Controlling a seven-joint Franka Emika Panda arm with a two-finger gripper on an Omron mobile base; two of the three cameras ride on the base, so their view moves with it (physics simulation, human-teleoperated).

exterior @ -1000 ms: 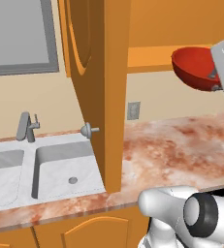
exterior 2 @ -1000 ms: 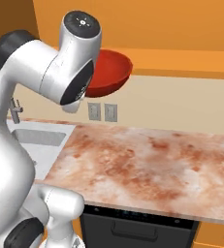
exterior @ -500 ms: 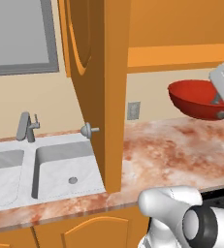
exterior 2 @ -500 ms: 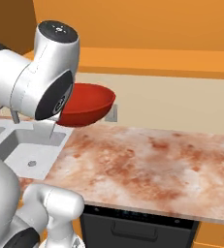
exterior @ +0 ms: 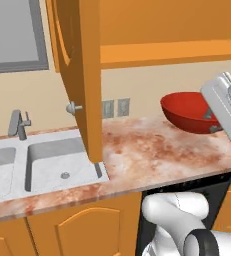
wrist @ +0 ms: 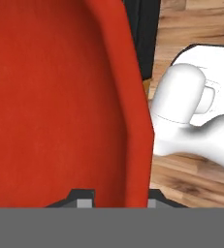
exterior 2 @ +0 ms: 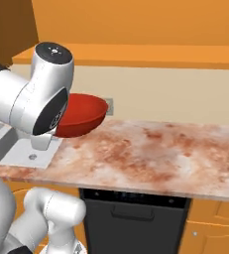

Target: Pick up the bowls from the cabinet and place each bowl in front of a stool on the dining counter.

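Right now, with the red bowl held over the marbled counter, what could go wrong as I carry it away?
1. The jaws pinch only the rim of the wide glossy red bowl, seen in the hand view, so a fast swing could tilt it or let it slip.
2. The open orange cabinet door juts over the marbled counter; swinging left might clip it.

We see a marbled counter (exterior: pixel 152 150) along a beige wall (exterior: pixel 137 85). Left of it sits a white sink (exterior: pixel 57 162) with its faucet (exterior: pixel 18 125); above the sink, a grey-framed window (exterior: pixel 12 35). Wall outlets (exterior: pixel 115 107) sit behind the counter, a dark appliance (exterior 2: pixel 136 218) beneath it. Wooden floor (wrist: pixel 196 29) lies below.
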